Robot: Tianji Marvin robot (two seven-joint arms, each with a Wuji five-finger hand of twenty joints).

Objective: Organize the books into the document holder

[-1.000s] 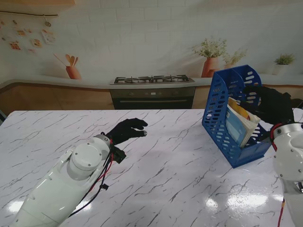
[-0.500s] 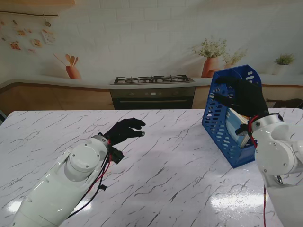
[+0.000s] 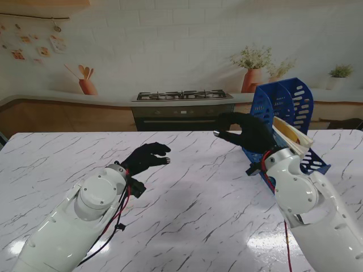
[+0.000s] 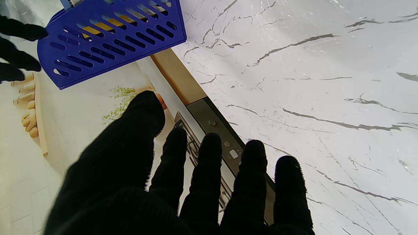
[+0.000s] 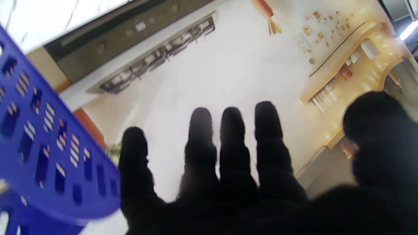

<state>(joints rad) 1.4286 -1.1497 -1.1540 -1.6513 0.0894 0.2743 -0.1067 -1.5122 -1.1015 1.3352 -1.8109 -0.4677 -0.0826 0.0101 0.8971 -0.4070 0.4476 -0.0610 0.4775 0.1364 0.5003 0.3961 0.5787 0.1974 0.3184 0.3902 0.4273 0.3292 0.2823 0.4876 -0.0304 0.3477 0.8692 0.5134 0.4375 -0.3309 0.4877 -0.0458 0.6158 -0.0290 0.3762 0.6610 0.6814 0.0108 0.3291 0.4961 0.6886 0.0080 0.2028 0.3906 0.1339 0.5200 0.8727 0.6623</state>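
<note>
Marble-patterned and bare of loose books as far as we can see, the bench [image 3: 193,192] carries the blue document holder [image 3: 286,105] at its far right, with books [image 3: 290,136] already leaning inside it. Our right hand [image 3: 244,133] hangs just left of the holder, fingers spread, gripping nothing. Our left hand [image 3: 146,158] hovers over the bench's middle, well apart from the holder, fingers loosely extended and empty. We judge the filing essentially done; at most, straightening remains.
</note>
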